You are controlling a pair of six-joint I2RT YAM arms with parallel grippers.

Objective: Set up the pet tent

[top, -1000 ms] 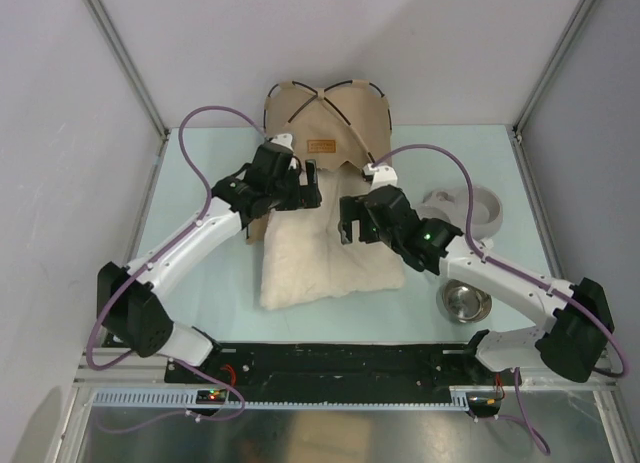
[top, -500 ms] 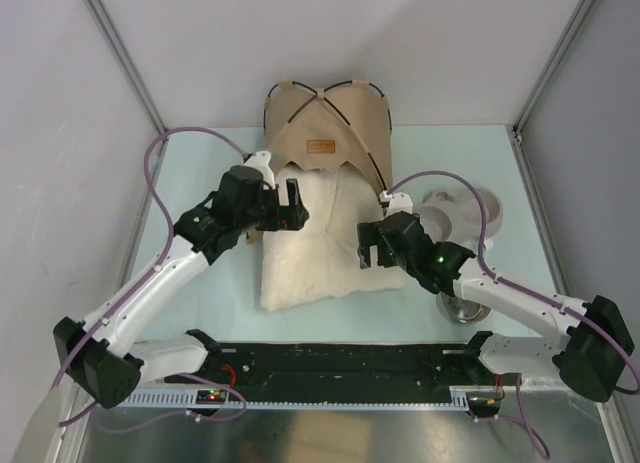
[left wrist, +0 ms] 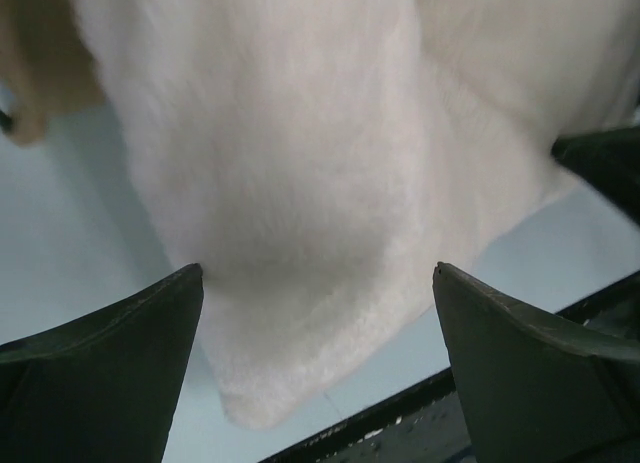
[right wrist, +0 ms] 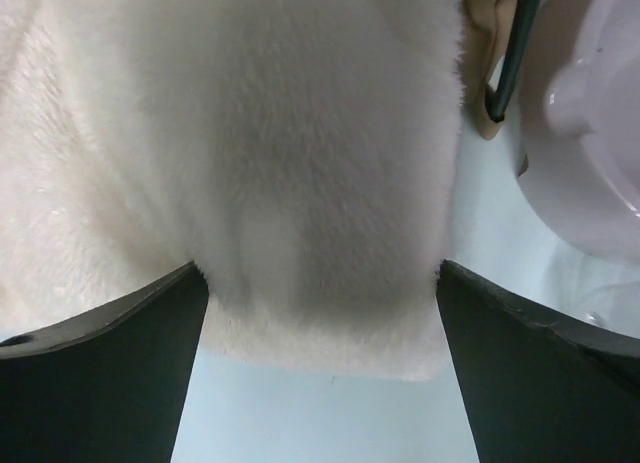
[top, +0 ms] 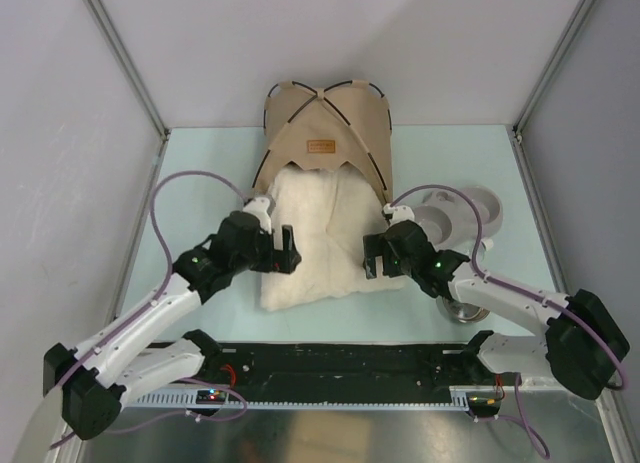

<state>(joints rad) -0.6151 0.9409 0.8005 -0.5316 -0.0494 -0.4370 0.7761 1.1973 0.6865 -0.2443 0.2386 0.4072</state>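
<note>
Both arms just backed off. A second ago the left gripper (top: 286, 251) and right gripper (top: 373, 255) were up at the mouth of the pet tent (top: 325, 118), at the far end of the cushion (top: 325, 238). Now they've pulled back toward the near edge and sit at the cushion's left and right sides. Both are spread wide and hold nothing; the wrist views show only white fluff between the open jaws.

The cushion's far end now lies right up under the tent's front edge. My read: the tucking step is done or nearly done. A good part of the cushion sticks out front, so it may need another push.

The tent stands at the far end of the table (top: 200, 173), its back close to the rear wall and its opening facing the arms. The tan fabric is domed and taut, with thin dark poles (top: 352, 113) crossing at the top and a brown label (top: 320, 146) centred over the opening. It looks erected and stable. No pompom visible.

A pale bowl (top: 470, 211) sits just right of the cushion. A steel bowl (top: 460, 308) is partly hidden under the right arm.
</note>
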